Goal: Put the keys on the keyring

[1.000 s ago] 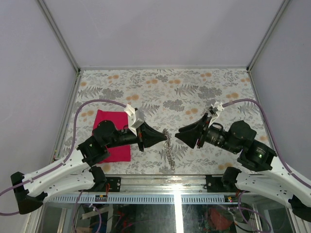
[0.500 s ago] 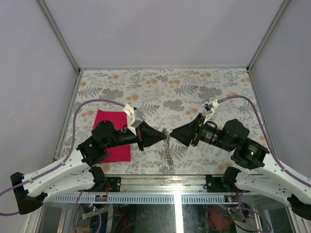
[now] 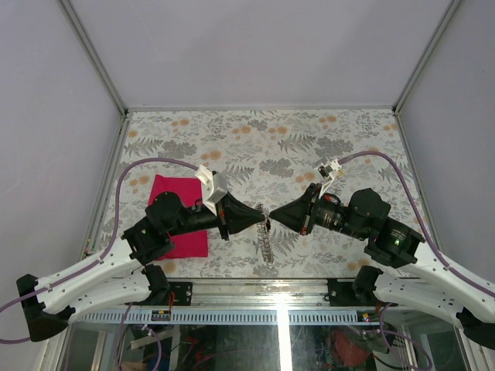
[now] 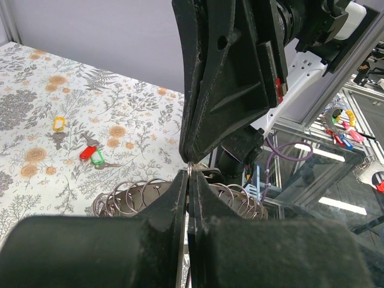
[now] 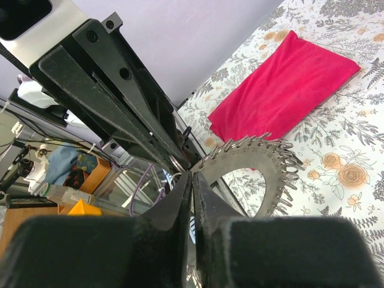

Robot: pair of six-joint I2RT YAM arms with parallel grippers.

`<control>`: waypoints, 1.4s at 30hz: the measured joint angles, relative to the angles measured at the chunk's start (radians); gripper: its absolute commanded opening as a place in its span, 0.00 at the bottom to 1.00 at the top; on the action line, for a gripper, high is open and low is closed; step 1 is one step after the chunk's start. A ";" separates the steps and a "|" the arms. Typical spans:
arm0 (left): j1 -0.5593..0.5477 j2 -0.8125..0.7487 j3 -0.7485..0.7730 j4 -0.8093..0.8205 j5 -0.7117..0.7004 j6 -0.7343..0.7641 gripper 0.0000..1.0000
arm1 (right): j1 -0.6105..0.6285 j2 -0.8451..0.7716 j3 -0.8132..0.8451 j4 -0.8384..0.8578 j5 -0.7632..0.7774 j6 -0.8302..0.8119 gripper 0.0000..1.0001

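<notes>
One rectangular table [image 3: 309,139] with a grey-and-orange floral-print top carries everything noted. Two white-and-black arms reach in from the near edge and meet tip to tip over the table's near middle.

The black, wedge-shaped left gripper [image 3: 261,219] has its fingers pressed flat together. They pinch a ring at the upper end of the keyring. The black, wedge-shaped right gripper [image 3: 275,219] faces it, its tips at the same spot. Its fingers are drawn in to a thin seam. Whether they grip a ring cannot be told.

A flat magenta cloth [image 3: 164,188] lies on the table left of centre, partly under the left arm.

The keyring [image 3: 267,241], a flat, curved silver metal hoop with many small rings along its edge, hangs from the left gripper's tips. It is held in the air well above the table, apart from the cloth.

Three small metal keys [image 4: 90,155] with plastic heads show in the left wrist view, lying loose on the table well apart from the keyring. The red and green ones touch. The pale yellow one lies near them.
</notes>
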 measured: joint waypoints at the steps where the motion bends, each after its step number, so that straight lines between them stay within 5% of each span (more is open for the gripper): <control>1: 0.000 -0.001 0.000 0.000 -0.001 0.000 0.00 | 0.000 0.000 0.000 0.000 -0.002 -0.001 0.01; 17: 0.000 -0.009 0.000 0.000 -0.010 0.000 0.00 | 0.000 0.001 0.000 -0.030 -0.001 -0.010 0.00; 24: 0.000 -0.010 0.000 0.000 -0.010 0.000 0.00 | 0.000 -0.014 0.000 -0.044 0.034 -0.016 0.32; 32: 0.000 -0.010 0.000 0.000 -0.010 0.000 0.00 | 0.000 -0.073 -0.022 0.002 0.056 0.010 0.50; 42: 0.000 -0.010 0.000 -0.001 -0.010 0.000 0.00 | 0.000 -0.003 -0.053 0.040 -0.016 0.046 0.47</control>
